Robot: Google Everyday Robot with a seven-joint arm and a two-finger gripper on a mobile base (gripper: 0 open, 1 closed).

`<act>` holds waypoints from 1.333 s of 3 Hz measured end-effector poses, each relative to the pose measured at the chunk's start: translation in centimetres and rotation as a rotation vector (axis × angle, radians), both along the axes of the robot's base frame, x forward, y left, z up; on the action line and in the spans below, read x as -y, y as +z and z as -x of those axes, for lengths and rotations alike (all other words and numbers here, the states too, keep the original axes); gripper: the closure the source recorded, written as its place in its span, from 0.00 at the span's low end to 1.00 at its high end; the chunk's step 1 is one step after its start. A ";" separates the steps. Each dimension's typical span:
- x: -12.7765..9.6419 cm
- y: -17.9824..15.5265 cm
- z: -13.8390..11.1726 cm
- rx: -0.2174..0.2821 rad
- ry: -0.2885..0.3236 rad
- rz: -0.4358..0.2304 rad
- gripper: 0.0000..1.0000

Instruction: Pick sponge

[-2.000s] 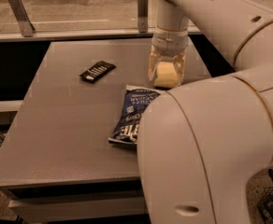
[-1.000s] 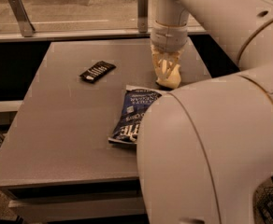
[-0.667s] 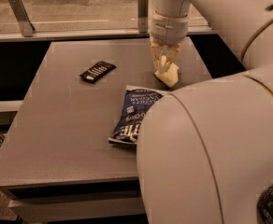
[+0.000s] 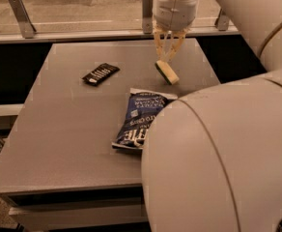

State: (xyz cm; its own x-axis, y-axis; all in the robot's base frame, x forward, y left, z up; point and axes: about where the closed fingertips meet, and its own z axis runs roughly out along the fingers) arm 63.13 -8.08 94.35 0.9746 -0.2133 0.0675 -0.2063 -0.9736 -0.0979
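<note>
The sponge is a small pale yellow block with a dark green layer along its left edge. It hangs tilted just above the back right part of the grey table. My gripper reaches down from above, and its pale fingers close together on the sponge's upper end. The sponge is a little behind the blue chip bag.
A blue chip bag lies in the middle of the table. A small black wrapped bar lies at the back left. My arm's large white body fills the right foreground. A glass rail with metal posts runs behind the table.
The gripper has risen from low over the table. The sponge has come up with it, turned, and now hangs tilted from the fingertips.
</note>
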 end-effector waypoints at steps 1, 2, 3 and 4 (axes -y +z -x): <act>-0.3 2.0 0.1 0.037 0.007 -0.007 1.00; -0.7 4.5 0.2 0.089 0.014 -0.021 1.00; -1.1 6.5 0.2 0.133 0.020 -0.031 1.00; -1.4 7.1 0.4 0.144 0.019 -0.026 0.82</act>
